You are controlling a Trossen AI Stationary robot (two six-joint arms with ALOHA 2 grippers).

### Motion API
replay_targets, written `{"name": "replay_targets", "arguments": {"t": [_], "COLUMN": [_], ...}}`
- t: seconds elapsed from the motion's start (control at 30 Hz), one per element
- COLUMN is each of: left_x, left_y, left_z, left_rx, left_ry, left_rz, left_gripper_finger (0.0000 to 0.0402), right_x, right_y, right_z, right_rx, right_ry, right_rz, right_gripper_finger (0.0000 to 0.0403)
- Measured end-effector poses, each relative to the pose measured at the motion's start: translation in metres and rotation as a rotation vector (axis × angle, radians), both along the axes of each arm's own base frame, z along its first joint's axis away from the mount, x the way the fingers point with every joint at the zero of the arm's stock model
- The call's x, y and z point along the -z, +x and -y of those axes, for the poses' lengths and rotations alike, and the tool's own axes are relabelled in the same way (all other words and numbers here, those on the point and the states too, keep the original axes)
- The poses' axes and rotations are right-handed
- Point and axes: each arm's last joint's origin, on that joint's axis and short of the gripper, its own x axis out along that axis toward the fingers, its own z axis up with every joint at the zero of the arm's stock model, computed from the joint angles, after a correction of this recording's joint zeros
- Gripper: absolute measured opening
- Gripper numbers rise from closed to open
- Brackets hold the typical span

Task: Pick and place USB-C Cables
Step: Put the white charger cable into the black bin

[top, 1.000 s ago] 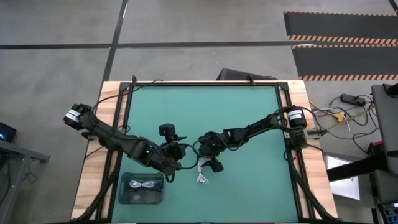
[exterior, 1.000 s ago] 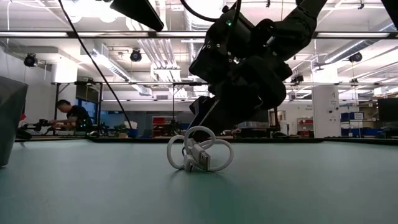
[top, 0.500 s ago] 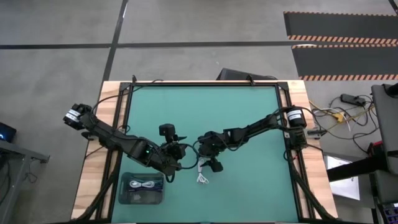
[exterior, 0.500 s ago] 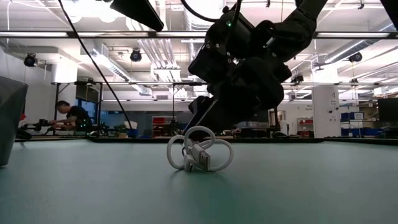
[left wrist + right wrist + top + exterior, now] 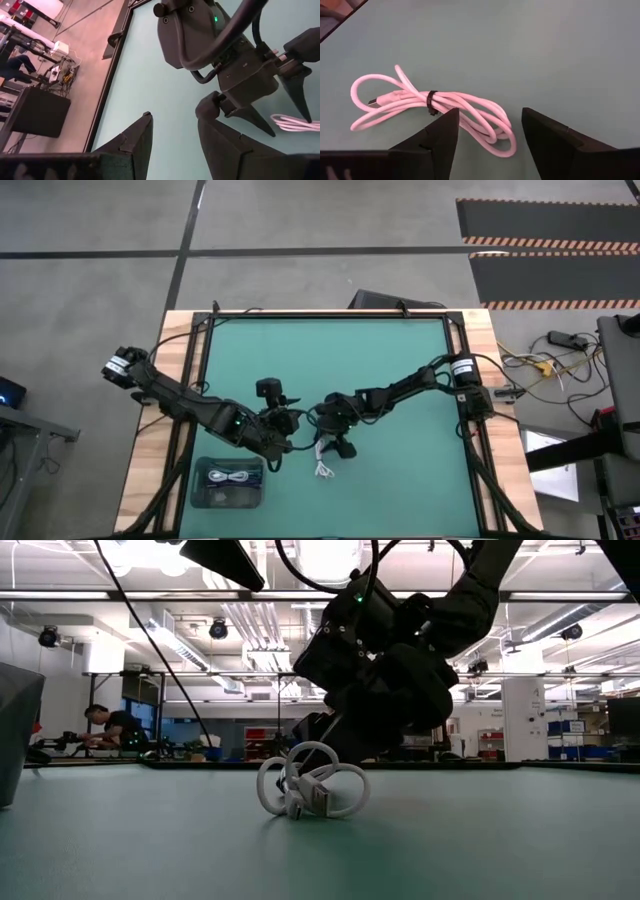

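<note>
One white USB-C cable [image 5: 430, 102], coiled and bound by a black tie, lies flat on the green table [image 5: 400, 380], also seen in the high view [image 5: 323, 467] and low view [image 5: 312, 790]. My right gripper [image 5: 490, 117] is open just above it, slanting down, with a finger on either side of its looped end [image 5: 500, 137]. My left gripper [image 5: 172, 125] is open and hovers beside the right one on its left [image 5: 292, 435]. A second white cable [image 5: 232, 476] lies in a bin. Black cables show plainly along my arms. My right gripper comes at the white cable's looped end [image 5: 492, 131] from above, slanting down, fingers spread across the strands. One finger [image 5: 445, 131] covers part of a strand; whether it touches the cable, I cannot tell. The cable lies on the table.
A dark open bin [image 5: 228, 498] stands near the table's near-left corner. Wooden rails [image 5: 180, 380] and black wires border the green mat. The far half of the mat is free. Beyond the table, a person [image 5: 118, 727] sits in the room.
My right gripper has moved only very slightly down and toward the table's left, staying close to the white cable. The cable has shifted a little toward the left on the table.
</note>
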Motion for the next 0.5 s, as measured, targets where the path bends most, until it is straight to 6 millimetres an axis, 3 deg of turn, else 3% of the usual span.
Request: {"name": "replay_targets", "arguments": {"t": [0.2,0.5], "left_x": [0.0,0.0], "left_y": [0.0,0.0], "left_z": [0.0,0.0], "left_rx": [0.0,0.0], "left_ry": [0.0,0.0], "left_rz": [0.0,0.0], "left_gripper_finger": [0.0141,0.0141], "right_x": [0.0001,-0.0004], "right_y": [0.0,-0.0002], "right_z": [0.0002,0.0001], "right_rx": [0.005,0.001], "right_ry": [0.005,0.008], "right_rz": [-0.005,-0.005], "right_gripper_finger": [0.0158,0.003]}}
